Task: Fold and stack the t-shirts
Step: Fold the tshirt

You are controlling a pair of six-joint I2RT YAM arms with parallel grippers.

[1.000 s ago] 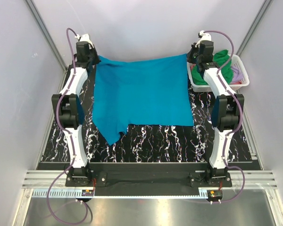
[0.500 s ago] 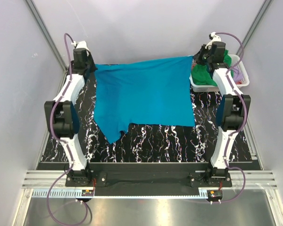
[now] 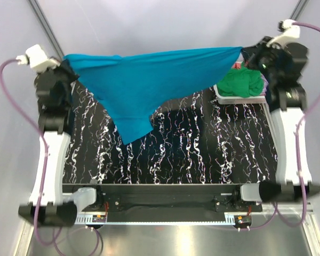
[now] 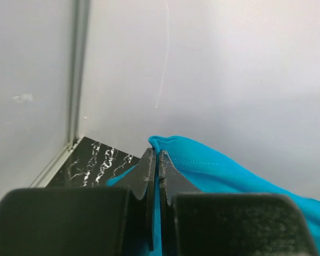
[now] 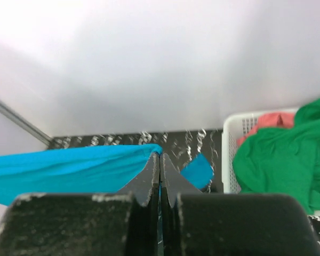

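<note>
The teal-blue t-shirt (image 3: 144, 80) hangs stretched in the air between both grippers, its lower part drooping to a point over the black marbled table (image 3: 202, 154). My left gripper (image 3: 68, 63) is shut on its left corner, seen as pinched cloth (image 4: 202, 165) in the left wrist view (image 4: 156, 160). My right gripper (image 3: 246, 53) is shut on its right corner, and the shirt (image 5: 69, 168) shows in the right wrist view (image 5: 159, 160). A bright green t-shirt (image 3: 240, 82) and a coral-pink one (image 5: 269, 121) lie in the basket.
The white lattice basket (image 3: 224, 96) stands at the table's back right, under the right arm; it also shows in the right wrist view (image 5: 230, 154). Grey walls close in at the back and both sides. Both arms are raised high.
Both grippers have lifted the teal-blue shirt off the table and spread apart, so it now hangs taut in the air instead of lying flat.
</note>
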